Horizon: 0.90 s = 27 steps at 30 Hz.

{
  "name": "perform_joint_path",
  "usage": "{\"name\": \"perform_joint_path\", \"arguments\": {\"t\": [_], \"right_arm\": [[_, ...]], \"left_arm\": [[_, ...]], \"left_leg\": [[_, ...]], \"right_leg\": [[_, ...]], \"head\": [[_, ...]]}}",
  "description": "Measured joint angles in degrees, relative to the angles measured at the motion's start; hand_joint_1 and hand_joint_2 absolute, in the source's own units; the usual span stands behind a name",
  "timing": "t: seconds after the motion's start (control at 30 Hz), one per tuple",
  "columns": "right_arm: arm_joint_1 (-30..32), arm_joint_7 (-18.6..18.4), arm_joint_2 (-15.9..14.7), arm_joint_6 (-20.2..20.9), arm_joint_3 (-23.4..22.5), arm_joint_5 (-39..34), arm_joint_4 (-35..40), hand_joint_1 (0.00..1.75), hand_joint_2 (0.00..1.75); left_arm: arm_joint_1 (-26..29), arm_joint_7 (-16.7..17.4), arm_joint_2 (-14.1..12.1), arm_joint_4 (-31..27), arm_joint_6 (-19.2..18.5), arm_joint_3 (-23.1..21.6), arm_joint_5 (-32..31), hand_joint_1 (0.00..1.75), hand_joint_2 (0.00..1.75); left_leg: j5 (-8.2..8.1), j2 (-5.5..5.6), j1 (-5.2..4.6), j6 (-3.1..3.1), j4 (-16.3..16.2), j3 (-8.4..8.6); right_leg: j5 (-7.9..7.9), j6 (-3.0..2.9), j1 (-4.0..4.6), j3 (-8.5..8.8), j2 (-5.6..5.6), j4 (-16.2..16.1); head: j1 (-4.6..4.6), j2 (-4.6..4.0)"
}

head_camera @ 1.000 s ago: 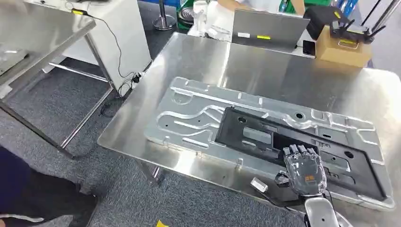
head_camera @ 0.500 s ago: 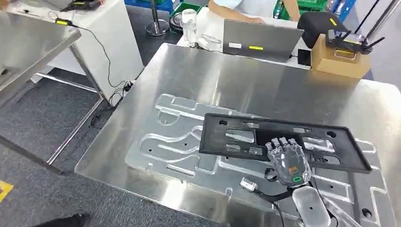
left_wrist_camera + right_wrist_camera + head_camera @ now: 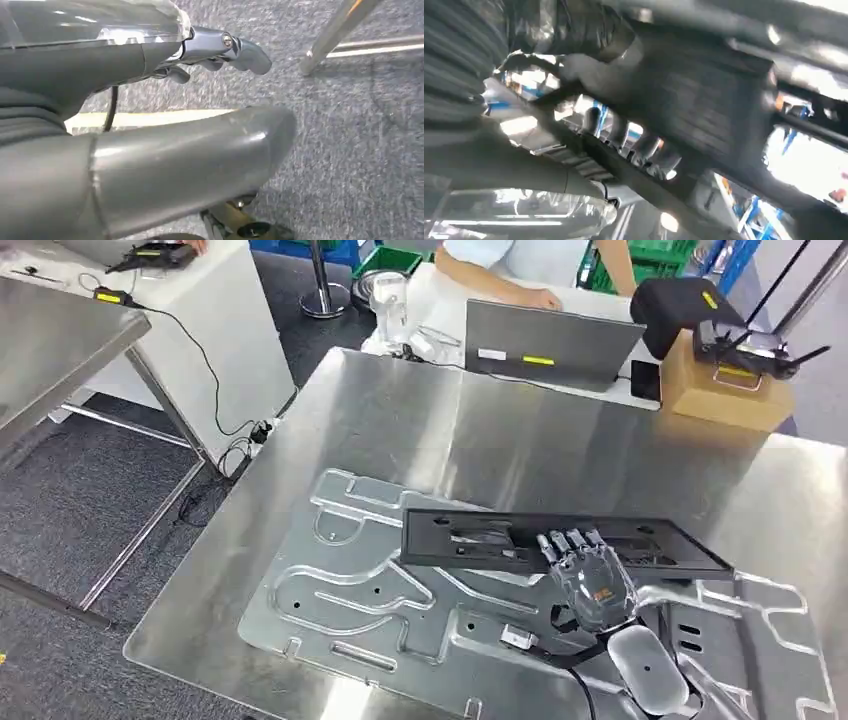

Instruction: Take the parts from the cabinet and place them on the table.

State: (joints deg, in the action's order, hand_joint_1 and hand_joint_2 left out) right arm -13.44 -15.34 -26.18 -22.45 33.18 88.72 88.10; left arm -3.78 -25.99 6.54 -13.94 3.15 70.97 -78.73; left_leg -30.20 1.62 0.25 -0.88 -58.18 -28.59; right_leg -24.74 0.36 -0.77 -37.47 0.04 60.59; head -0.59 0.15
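Observation:
A long black plastic frame (image 3: 480, 536) with several cut-outs hangs tilted, almost edge-on, above a large silver machined plate (image 3: 350, 590) that lies on the steel table (image 3: 450, 420). My right hand (image 3: 590, 585) grips the frame's near long edge around its middle, fingers hooked over the top. In the right wrist view the fingers (image 3: 644, 150) wrap the dark frame (image 3: 704, 100). My left hand (image 3: 200, 100) hangs over grey carpet, holding nothing, thumb apart from the fingers.
A laptop (image 3: 550, 340) and a cardboard box (image 3: 725, 385) with a black device on top stand at the table's far edge. A person (image 3: 520, 260) sits behind them. A second steel table (image 3: 50, 340) and a white cabinet (image 3: 200, 310) are to the left.
The black frame, first flat on the silver plate, has been lifted and tipped up on edge by my right hand. The camera has shifted, so the whole scene sits differently.

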Motion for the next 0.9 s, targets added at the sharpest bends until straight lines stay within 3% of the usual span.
{"name": "perform_joint_path", "arguments": {"t": [0.1,0.13,0.2,0.23,0.27,0.3,0.4,0.43,0.47,0.5,0.53,0.57,0.6,0.63,0.7,0.73,0.77,0.8,0.83,0.87,0.9], "right_arm": [[1.3,0.7,1.1,-0.3,-2.2,0.0,-0.5,0.0,1.75],[1.6,0.9,1.4,-0.4,-2.9,0.0,-0.7,0.0,1.75],[2.1,1.2,2.2,-0.8,-3.7,0.0,-0.9,0.0,1.75],[2.3,1.4,2.5,-0.9,-3.9,0.0,-0.9,0.0,1.75],[2.7,1.5,2.9,-0.9,-4.1,0.0,-1.0,0.0,1.75],[3.0,1.6,3.2,-0.9,-4.5,0.0,-1.1,0.0,1.75],[3.3,1.7,3.7,-0.8,-5.2,0.0,-1.1,0.0,1.75],[3.5,1.7,3.9,-0.8,-5.4,0.0,-1.2,0.0,1.75],[3.6,1.7,4.0,-0.8,-5.6,0.0,-1.4,0.0,1.75],[3.7,1.7,4.1,-0.8,-5.7,0.0,-1.5,0.0,1.75],[3.7,1.7,4.2,-0.8,-5.8,0.0,-1.6,0.0,1.75],[3.8,1.7,4.3,-0.9,-5.9,0.0,-1.5,0.0,1.75],[4.0,1.6,4.3,-0.9,-6.2,0.0,-1.6,0.0,1.75],[3.9,1.6,4.3,-0.9,-6.3,0.0,-1.7,0.0,1.75],[4.0,1.6,4.3,-0.8,-6.4,0.0,-1.8,0.0,1.75],[4.2,1.6,4.3,-0.8,-6.4,0.0,-2.0,0.0,1.75],[4.4,1.6,4.3,-0.7,-6.4,0.0,-2.1,0.0,1.75],[4.4,1.6,4.3,-0.7,-6.5,0.0,-2.1,0.0,1.75],[4.3,1.6,4.3,-0.7,-6.5,0.0,-2.1,0.0,1.75],[4.2,1.6,4.3,-0.7,-6.6,0.0,-2.1,0.0,1.75],[4.1,1.6,4.3,-0.6,-6.6,0.0,-2.1,0.0,1.75]], "left_arm": [[-0.1,-0.3,-0.1,0.0,-0.5,0.0,0.2,0.0,0.0],[-0.3,-0.3,-0.1,0.0,-0.6,0.0,0.2,0.0,0.0],[-0.4,-0.3,0.0,0.0,-1.0,0.1,0.2,0.0,0.0],[-0.3,-0.3,0.0,0.0,-1.0,0.1,0.2,0.0,0.0],[-0.3,-0.4,0.0,0.0,-1.2,0.2,0.4,0.0,0.0],[-0.2,-0.4,0.0,0.0,-1.4,0.3,0.7,0.0,0.0],[-0.3,-0.5,-0.1,0.0,-1.7,0.5,0.8,0.0,0.0],[-0.5,-0.5,-0.4,0.0,-2.3,0.6,1.1,0.0,0.0],[-0.6,-0.7,-0.3,0.0,-2.6,0.8,1.4,0.0,0.0],[-0.5,-0.8,-0.3,0.0,-2.9,0.9,1.5,0.0,0.0],[-0.4,-0.9,-0.3,0.0,-3.1,1.0,1.7,0.0,0.0],[-0.3,-0.9,-0.3,0.0,-3.2,1.1,1.7,0.0,0.0],[-0.5,-0.9,-0.2,0.0,-3.3,1.2,1.7,0.0,0.0],[-0.5,-0.9,-0.3,0.0,-3.4,1.3,1.7,0.0,0.0],[-0.5,-0.9,-0.3,0.0,-3.4,1.4,1.7,0.0,0.0],[-0.5,-0.9,-0.3,0.0,-3.4,1.4,1.7,0.0,0.0],[-0.5,-1.0,-0.3,0.0,-3.4,1.4,1.7,0.0,0.0],[-0.5,-1.0,-0.3,0.0,-3.5,1.4,1.7,0.0,0.0],[-0.5,-1.0,-0.2,0.0,-3.5,1.4,1.7,0.0,0.0],[-0.5,-1.0,-0.2,0.0,-3.6,1.4,1.7,0.0,0.0],[-0.5,-1.0,-0.2,0.0,-3.6,1.4,1.7,0.0,0.0]], "left_leg": [[-0.92,-0.62,0.16,0.74,-1.9,-0.17],[-2.58,-0.95,0.16,0.92,-4.8,-1.69],[-6.37,-1.18,0.29,1.33,-13.1,-6.47],[-7.46,-1.21,0.31,1.45,-16.4,-8.56],[-7.08,-1.21,0.3,1.44,-17.4,-9.7],[-5.24,-1.21,0.28,1.18,-15.7,-9.47],[3.23,-1.28,-0.31,-0.38,-1.6,-4.1],[2.02,-1.34,-0.59,-0.71,-1.0,-4.29],[2.08,-1.22,-0.73,-0.81,-0.5,-4.46],[3.41,-1.15,-0.76,-1.03,-0.6,-4.35],[3.63,-1.12,-0.83,-1.25,-0.5,-4.26],[4.61,-1.16,-0.28,-1.67,0.6,-4.18],[5.31,-1.45,-0.06,-1.66,1.2,-4.16],[5.71,-1.46,0.04,-2.23,1.5,-4.46],[6.19,-1.49,0.02,-2.35,1.5,-5.27],[6.46,-1.51,0.0,-2.28,1.4,-5.71],[6.76,-1.51,0.02,-2.19,1.3,-6.23],[7.01,-1.5,0.13,-1.97,1.1,-6.74],[7.21,-1.48,0.28,-1.73,0.8,-7.2],[7.38,-1.44,0.43,-1.47,0.4,-7.69],[7.52,-1.4,0.47,-1.23,-0.2,-8.08]], "right_leg": [[-0.35,-1.27,-0.22,1.51,-0.03,-0.7],[-0.55,-1.58,-0.2,1.82,-0.11,-0.9],[-0.88,-2.06,0.05,2.03,-0.17,-0.9],[-1.02,-2.21,0.2,2.11,-0.16,-0.9],[-1.16,-2.3,0.39,2.31,-0.1,-0.9],[-1.33,-2.35,0.52,2.58,-0.07,-0.9],[-1.4,-2.29,0.89,3.28,-0.06,-0.9],[-1.29,-2.05,1.01,3.28,-0.07,-0.9],[-1.19,-1.69,0.89,2.86,-0.03,-0.9],[-1.15,-1.37,0.84,2.85,-0.03,-0.9],[-0.89,-1.0,0.8,2.97,0.0,-1.2],[-0.65,-0.43,1.21,2.9,0.05,-1.4],[-2.04,-0.25,0.89,2.65,0.1,-0.7],[-4.56,-0.11,0.82,1.92,0.02,1.4],[-10.04,0.5,0.28,-0.8,0.06,9.6],[-11.7,0.8,0.02,-1.85,0.05,13.1],[-12.03,1.11,-0.19,-1.93,0.03,14.7],[-10.97,1.42,-0.43,-0.59,0.02,13.5],[-9.04,1.71,-0.71,2.08,-0.03,9.7],[-7.09,1.97,-0.97,5.62,-0.03,4.4],[-6.12,2.11,-1.2,9.05,-0.01,-0.7]], "head": [[0.07,0.0],[0.09,0.0],[0.11,0.0],[0.11,0.0],[0.13,0.0],[0.11,0.0],[0.09,0.0],[0.09,0.0],[0.11,0.0],[0.09,0.0],[0.09,0.0],[0.09,0.0],[0.09,0.0],[0.02,0.0],[0.04,0.0],[0.04,0.0],[0.04,0.0],[0.04,0.0],[0.04,0.0],[0.04,0.0],[0.04,0.0]]}}
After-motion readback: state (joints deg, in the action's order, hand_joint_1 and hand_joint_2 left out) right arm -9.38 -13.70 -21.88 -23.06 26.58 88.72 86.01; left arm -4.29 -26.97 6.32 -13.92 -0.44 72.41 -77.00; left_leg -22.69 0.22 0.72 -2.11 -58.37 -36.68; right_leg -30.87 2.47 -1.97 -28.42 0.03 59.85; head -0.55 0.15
